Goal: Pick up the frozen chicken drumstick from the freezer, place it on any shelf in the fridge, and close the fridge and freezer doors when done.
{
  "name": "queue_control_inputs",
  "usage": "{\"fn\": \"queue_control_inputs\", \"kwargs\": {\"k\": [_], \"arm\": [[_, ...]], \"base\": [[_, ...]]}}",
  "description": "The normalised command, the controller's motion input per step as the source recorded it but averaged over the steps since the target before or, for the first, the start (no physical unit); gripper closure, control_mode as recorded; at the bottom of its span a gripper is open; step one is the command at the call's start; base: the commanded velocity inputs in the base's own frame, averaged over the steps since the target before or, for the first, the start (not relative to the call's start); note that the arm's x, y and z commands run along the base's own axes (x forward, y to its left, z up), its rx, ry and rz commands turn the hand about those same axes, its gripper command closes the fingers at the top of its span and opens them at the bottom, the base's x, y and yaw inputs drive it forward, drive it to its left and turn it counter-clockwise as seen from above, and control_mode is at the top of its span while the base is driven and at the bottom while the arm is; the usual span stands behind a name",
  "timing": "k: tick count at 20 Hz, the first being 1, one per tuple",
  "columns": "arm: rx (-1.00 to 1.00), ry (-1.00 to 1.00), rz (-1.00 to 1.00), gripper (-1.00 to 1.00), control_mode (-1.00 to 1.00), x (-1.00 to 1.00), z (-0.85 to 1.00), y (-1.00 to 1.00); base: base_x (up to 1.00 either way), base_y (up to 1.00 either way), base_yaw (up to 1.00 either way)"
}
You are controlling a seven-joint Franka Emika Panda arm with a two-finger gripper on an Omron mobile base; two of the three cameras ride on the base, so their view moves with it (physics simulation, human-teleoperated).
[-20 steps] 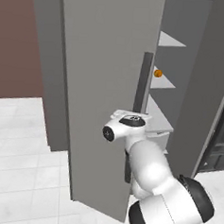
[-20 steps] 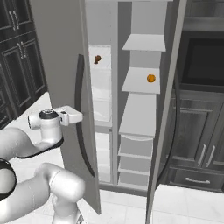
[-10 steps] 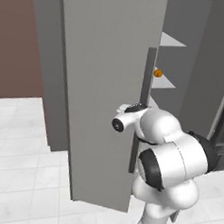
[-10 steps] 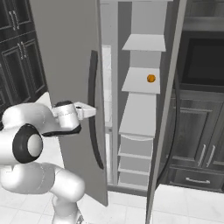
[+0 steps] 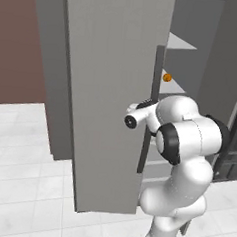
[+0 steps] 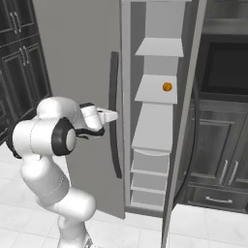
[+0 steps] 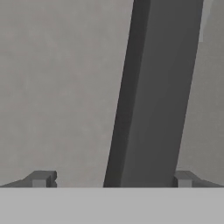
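Hand view: gripper (image 7: 111, 179) spread wide, fingertips at 8 and 4 o'clock either side of the dark handle (image 7: 153, 96) on the fridge door (image 7: 57, 87). At 1 o'clock in the right base view, the freezer (image 6: 157, 121) stands open; the drumstick can't be made out.

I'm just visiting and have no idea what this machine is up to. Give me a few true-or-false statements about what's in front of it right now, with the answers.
1. The end effector is open, its fingers spread to either side of the dark handle. True.

2. The wider door has swung mostly shut and hides the compartment behind it. True.

3. The end effector carries a brown drumstick. False: nothing sits between the fingers except the handle.

4. A small round orange thing lies on an opaque grey shelf in the freezer. True.

5. The narrower door is fully closed. False: it stands open, showing shelves and drawers.
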Motion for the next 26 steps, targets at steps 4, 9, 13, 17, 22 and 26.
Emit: {"fn": "queue_control_inputs", "kwargs": {"k": [4, 9, 13, 17, 22, 26], "arm": [[0.01, 0.00, 0.00, -1.00, -1.00, 0.79, 0.06, -0.18], [0.02, 0.00, 0.00, -1.00, -1.00, 0.68, 0.09, -0.17], [0.00, 0.05, 0.00, -1.00, -1.00, 0.62, 0.00, -0.09], [0.00, 0.04, 0.00, -1.00, -1.00, 0.62, 0.00, -0.08], [0.01, 0.05, 0.00, -1.00, -1.00, 0.49, 0.03, -0.02], [0.00, 0.06, 0.00, -1.00, -1.00, 0.12, 0.51, 0.00]], "base": [[0.00, 0.00, 0.00], [0.00, 0.00, 0.00], [0.00, 0.00, 0.00], [0.00, 0.00, 0.00], [0.00, 0.00, 0.00], [0.00, 0.00, 0.00]]}}
